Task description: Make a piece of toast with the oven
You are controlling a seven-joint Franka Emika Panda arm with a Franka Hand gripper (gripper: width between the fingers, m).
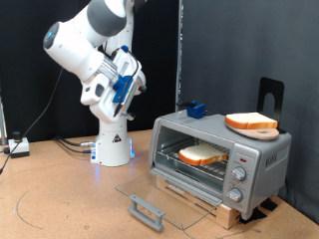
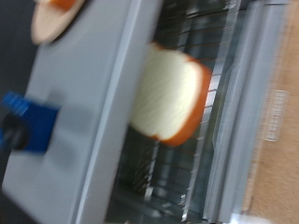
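Note:
The oven (image 1: 224,159) stands at the exterior view's right with its glass door (image 1: 150,199) folded down flat, the grey bar handle (image 1: 147,211) nearest the camera. The piece of toast (image 1: 204,154) lies flat on the inner wire rack; in the wrist view the toast (image 2: 168,93) shows pale with an orange-tan crust on the rack, beside the oven's grey top (image 2: 89,112). My gripper (image 1: 130,82) hangs in the air to the exterior view's left of the oven, well above the table and apart from everything. No fingers show in the wrist view.
A second bread slice (image 1: 251,122) rests on the oven's top, as does a small blue block (image 1: 195,109). The oven sits on a wooden board (image 1: 214,204). The robot base (image 1: 112,147) and cables (image 1: 70,147) are at the left; black curtains hang behind.

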